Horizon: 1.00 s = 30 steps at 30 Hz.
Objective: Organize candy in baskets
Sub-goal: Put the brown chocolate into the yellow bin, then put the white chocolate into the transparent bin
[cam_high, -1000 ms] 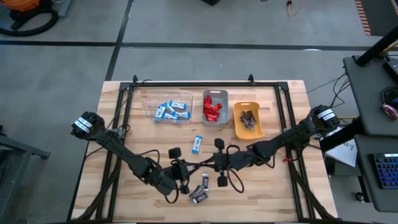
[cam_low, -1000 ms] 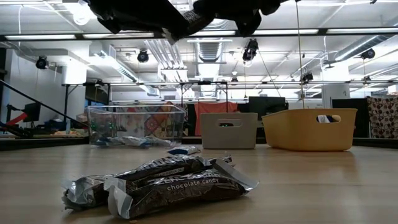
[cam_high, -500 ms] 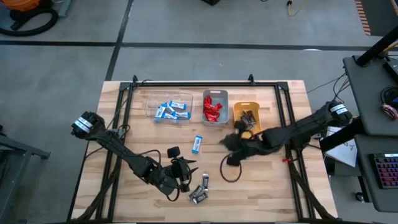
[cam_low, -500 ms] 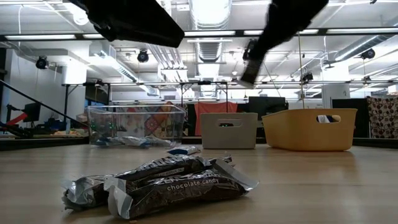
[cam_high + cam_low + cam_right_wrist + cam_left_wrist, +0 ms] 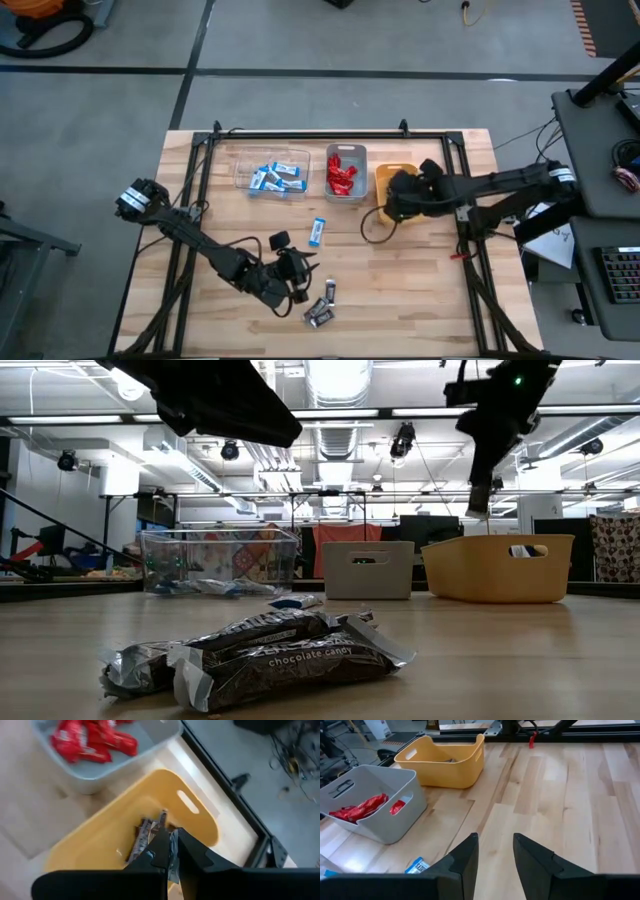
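The wooden table (image 5: 440, 300) carries three bins in a row at its far side. The clear bin (image 5: 271, 168), with blue-and-white bars, and the grey bin (image 5: 346, 171), with red-wrapped candies (image 5: 357, 810), lie well ahead of the left gripper (image 5: 492, 852). Its jaws stand apart with nothing between them. Three dark chocolate bars (image 5: 265, 650) lie just beside it, and a lone blue-and-white bar (image 5: 318, 231) just ahead. The right gripper (image 5: 171, 851) hangs directly over the orange-yellow bin (image 5: 397, 195), pinching a silver-wrapped bar (image 5: 173, 855) above the brown bars (image 5: 145, 834) already inside.
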{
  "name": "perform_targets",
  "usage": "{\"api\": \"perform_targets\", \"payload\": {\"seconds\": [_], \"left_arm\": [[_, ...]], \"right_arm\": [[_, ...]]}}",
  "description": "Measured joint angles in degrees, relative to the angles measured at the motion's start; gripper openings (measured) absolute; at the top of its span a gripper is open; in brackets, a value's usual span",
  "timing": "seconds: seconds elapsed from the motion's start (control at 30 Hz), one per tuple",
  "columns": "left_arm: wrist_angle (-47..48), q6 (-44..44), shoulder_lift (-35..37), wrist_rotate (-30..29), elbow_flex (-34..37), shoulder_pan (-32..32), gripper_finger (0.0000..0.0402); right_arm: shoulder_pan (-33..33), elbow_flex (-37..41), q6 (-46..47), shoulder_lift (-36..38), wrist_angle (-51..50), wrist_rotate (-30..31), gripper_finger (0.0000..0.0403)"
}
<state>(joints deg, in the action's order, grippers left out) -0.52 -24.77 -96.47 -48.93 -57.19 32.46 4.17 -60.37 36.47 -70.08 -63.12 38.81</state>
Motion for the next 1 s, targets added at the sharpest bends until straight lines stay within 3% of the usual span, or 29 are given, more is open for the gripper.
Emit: {"api": "perform_targets", "payload": {"seconds": [0.3,0.73,1.0], "left_arm": [[1.0,-1.6,0.0,0.0,0.0,-0.3,0.0107],[2.0,-4.1,0.0,0.0,0.0,-0.3,0.0107],[2.4,-15.7,0.1,0.3,0.0,-2.3,0.0108]], "right_arm": [[-5.7,2.7,0.0,-2.7,0.7,0.2,0.0018],[-6.1,2.8,-0.4,-3.9,0.9,0.2,0.0115],[-6.1,2.8,-0.4,-3.8,1.3,0.1,0.0155]]}}
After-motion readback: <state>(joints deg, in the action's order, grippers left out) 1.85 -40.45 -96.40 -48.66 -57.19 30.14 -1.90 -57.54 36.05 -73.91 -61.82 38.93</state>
